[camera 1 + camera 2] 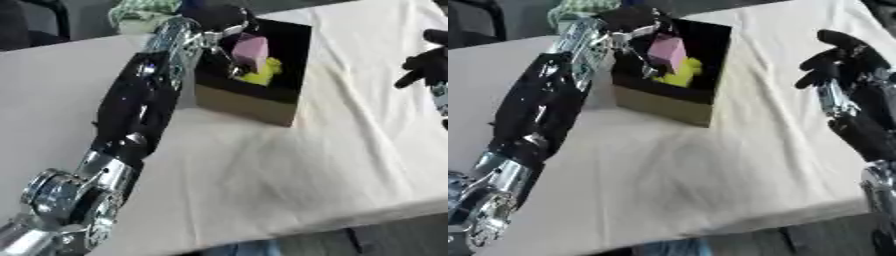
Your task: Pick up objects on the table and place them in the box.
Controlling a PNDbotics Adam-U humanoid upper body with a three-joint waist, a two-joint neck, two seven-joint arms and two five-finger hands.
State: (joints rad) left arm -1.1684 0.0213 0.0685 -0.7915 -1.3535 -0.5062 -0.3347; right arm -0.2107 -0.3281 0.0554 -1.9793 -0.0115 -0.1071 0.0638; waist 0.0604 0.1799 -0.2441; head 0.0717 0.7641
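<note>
Box (262, 102), upper centre of frame, no legible writing; pink block (251, 50) over its opening, long axis approx vertical, above yellow item (261, 75). Left hand (220, 22) fingers pinch block; right hand (842, 55), upper right, fingers relaxed, apart.

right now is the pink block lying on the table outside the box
No, the pink block is over the box opening, held at the left hand.

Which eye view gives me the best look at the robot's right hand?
The right eye view: the right hand shows whole there, fingers relaxed, with its forearm, raised above the cloth right of the box. The left eye view catches only part of it, cut off by the right edge.
</note>
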